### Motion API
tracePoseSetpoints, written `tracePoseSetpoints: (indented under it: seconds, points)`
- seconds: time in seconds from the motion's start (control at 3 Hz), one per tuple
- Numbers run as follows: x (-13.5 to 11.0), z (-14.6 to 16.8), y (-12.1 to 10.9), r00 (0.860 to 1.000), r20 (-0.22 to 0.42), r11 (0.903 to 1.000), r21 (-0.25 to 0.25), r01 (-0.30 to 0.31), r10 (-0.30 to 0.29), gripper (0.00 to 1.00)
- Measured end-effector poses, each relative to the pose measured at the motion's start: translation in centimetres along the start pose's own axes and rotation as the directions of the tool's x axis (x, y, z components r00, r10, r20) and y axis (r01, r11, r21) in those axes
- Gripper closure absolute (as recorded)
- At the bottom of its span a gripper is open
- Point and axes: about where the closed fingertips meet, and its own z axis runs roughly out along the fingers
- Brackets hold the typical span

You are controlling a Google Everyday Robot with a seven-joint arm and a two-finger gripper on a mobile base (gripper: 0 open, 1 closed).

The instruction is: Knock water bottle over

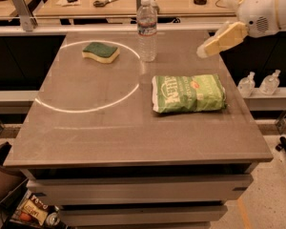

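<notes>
Water bottle stands upright, label unreadable; jaws hover to its right.

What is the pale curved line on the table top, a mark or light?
Camera view: a thin bright ring on the table, seemingly light rather than paint; the sponge lies inside it, the water bottle stands at its right edge, and the gripper hangs right of the bottle.

The green bag carries large white lettering running sideways, but it cannot be read. The label on the water bottle, behind the bag, shows no legible text. The gripper is beyond the bag's far right corner.
</notes>
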Motion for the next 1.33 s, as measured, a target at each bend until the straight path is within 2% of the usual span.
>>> tracePoseSetpoints:
  seconds: [0.33, 0.67, 1.0, 1.33]
  points:
    - [-0.3, 3.4, -0.5, 0.997, 0.065, 0.9976, -0.053, -0.044, 0.048, 0.00]
    - [0.2, 5.1, -2.0, 0.986, 0.139, 0.9955, -0.043, -0.085, 0.090, 0.00]
    - [0.5, 6.0, -3.8, 0.970, 0.211, 0.9929, -0.007, -0.119, 0.118, 0.00]
    - [0.5, 6.0, -3.8, 0.970, 0.211, 0.9929, -0.007, -0.119, 0.118, 0.00]
